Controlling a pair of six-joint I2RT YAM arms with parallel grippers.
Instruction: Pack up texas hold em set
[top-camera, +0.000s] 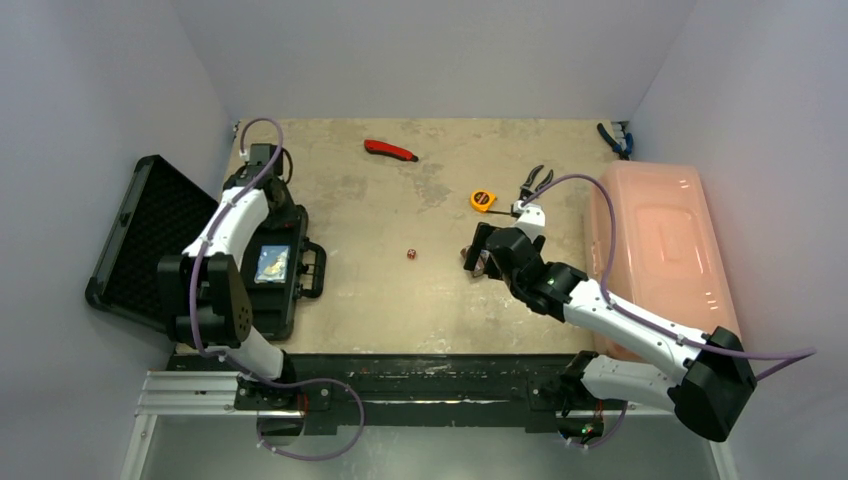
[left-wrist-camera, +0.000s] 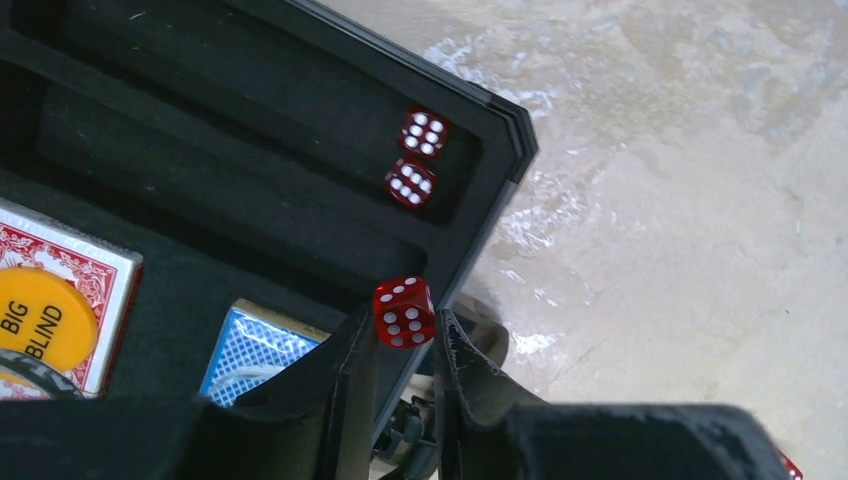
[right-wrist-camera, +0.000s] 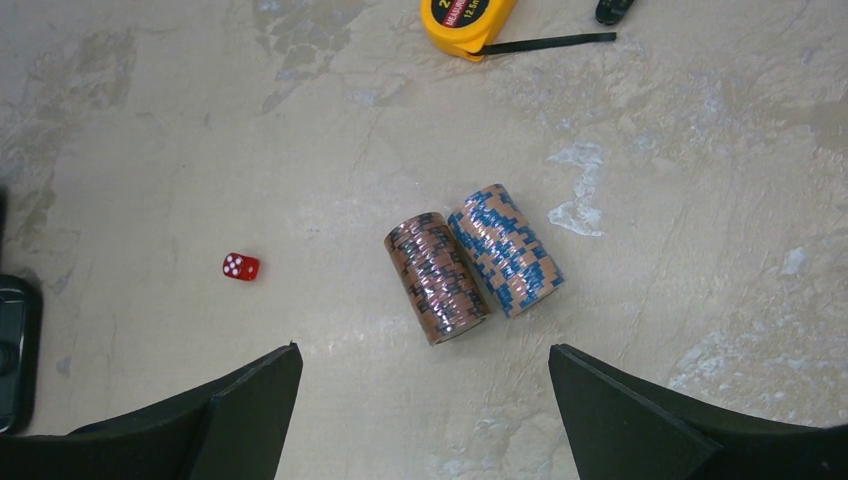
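Observation:
The black case (top-camera: 290, 300) lies open at the table's left, its foam lid (top-camera: 150, 235) folded out. My left gripper (left-wrist-camera: 405, 322) hangs over the case's far corner (left-wrist-camera: 505, 130), shut on a red die (left-wrist-camera: 404, 312). Two more red dice (left-wrist-camera: 418, 158) sit in a foam slot. A red card deck (left-wrist-camera: 75, 262) with a yellow "BIG BLIND" disc (left-wrist-camera: 40, 315) and a blue deck (left-wrist-camera: 250, 345) lie in the case. My right gripper (right-wrist-camera: 425, 350) is open above two striped chip rolls (right-wrist-camera: 437, 277) (right-wrist-camera: 505, 250) lying side by side on the table.
A loose red die (top-camera: 411, 254) lies mid-table, also in the right wrist view (right-wrist-camera: 240, 266). A yellow tape measure (top-camera: 482, 200), black pliers (top-camera: 535, 180) and a red-handled tool (top-camera: 390, 150) lie further back. A pink translucent bin (top-camera: 655, 250) stands along the right edge.

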